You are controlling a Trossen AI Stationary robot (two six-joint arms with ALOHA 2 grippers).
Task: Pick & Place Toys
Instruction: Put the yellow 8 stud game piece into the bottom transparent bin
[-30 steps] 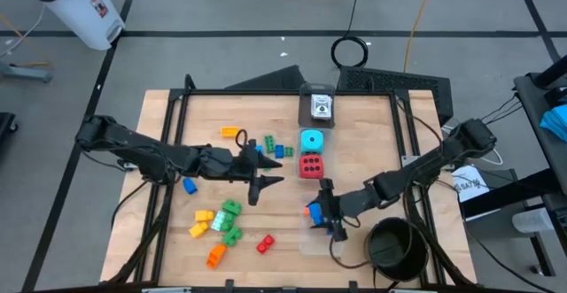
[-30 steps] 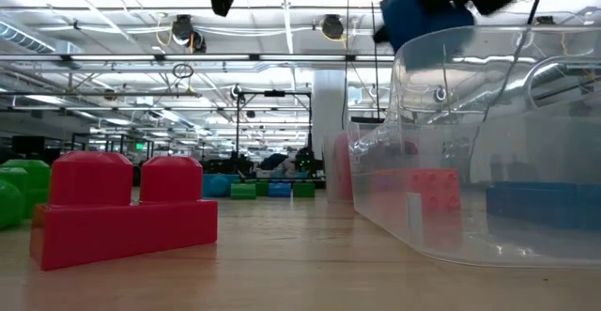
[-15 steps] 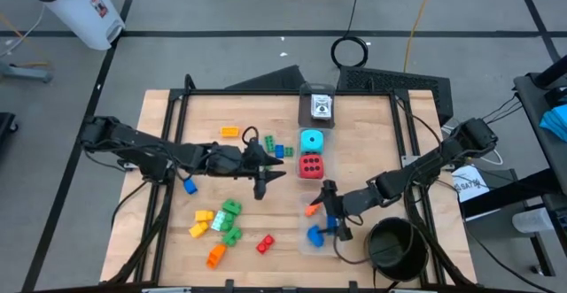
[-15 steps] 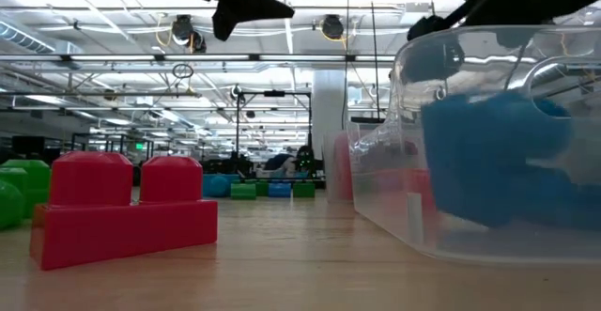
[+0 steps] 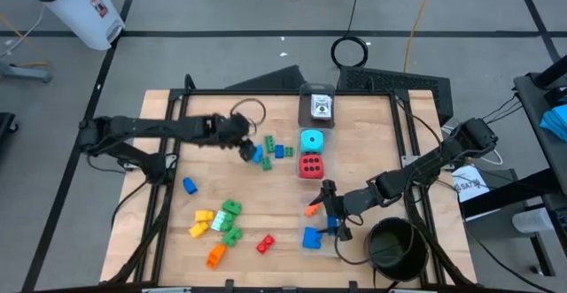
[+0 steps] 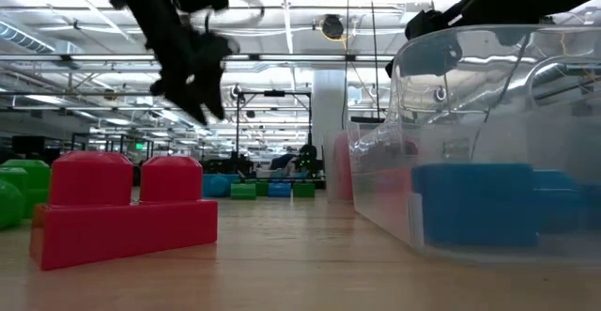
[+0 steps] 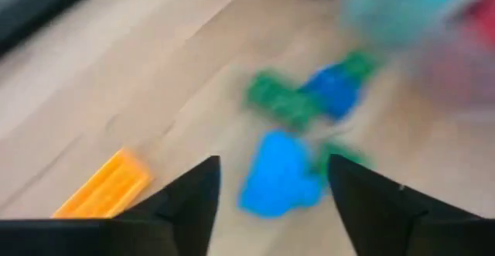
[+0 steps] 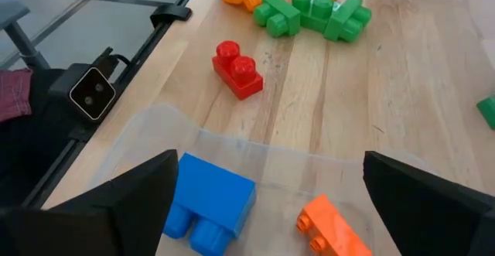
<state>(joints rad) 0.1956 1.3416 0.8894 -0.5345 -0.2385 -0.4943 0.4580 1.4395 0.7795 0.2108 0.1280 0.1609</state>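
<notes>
My left gripper is open and hovers low over a small group of blue and green bricks at the table's middle. In the left wrist view a blue brick shows between its fingers, which touch nothing. My right gripper is open and empty above a clear plastic box at the near right. A blue brick and an orange brick lie on the box's floor. The blue brick also shows through the box wall in the low view.
A cyan die and a red die sit mid-table. A second clear box with cards stands at the far edge. A black bowl stands near right. Loose yellow, green, orange, red and blue bricks lie near left.
My right gripper has let go of the blue brick, which has fallen into the clear box and now lies flat on its floor. My left gripper has gone toward the table's far edge and a little left, to the blue and green bricks.
</notes>
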